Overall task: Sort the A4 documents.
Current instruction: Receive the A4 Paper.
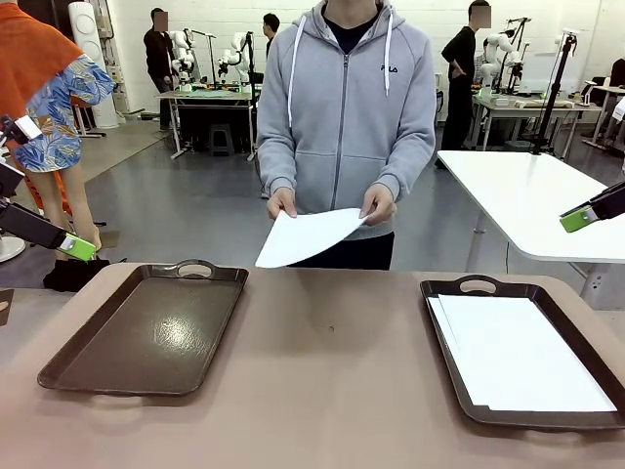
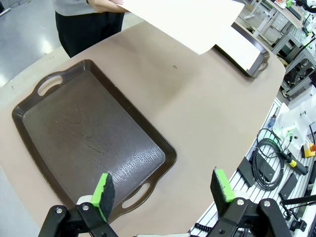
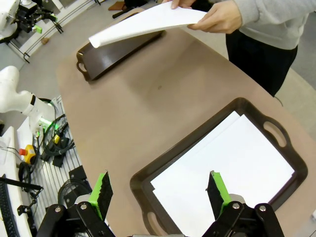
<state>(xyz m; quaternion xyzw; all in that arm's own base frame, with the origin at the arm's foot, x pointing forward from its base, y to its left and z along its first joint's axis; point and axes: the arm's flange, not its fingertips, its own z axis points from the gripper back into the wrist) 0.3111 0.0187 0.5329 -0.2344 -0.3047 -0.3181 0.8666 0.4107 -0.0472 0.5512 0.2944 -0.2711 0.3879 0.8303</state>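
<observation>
The loaded tray (image 3: 256, 136) lies directly beneath the right pincer (image 3: 158, 192), whose jaws stand wide apart and hold nothing; its stack of A4 documents (image 3: 232, 168) lies uneven inside. The bare tray (image 2: 89, 138) lies under the left pincer (image 2: 165, 190), also spread and holding nothing. Well ahead of both, the person's hands (image 1: 376, 203) hold 1 sheet (image 1: 308, 236) by its far edge, drooping: likely light, limp and slippery, best pinched at the free near edge. The hoodie's chest reads "FILA" (image 1: 390, 69).
</observation>
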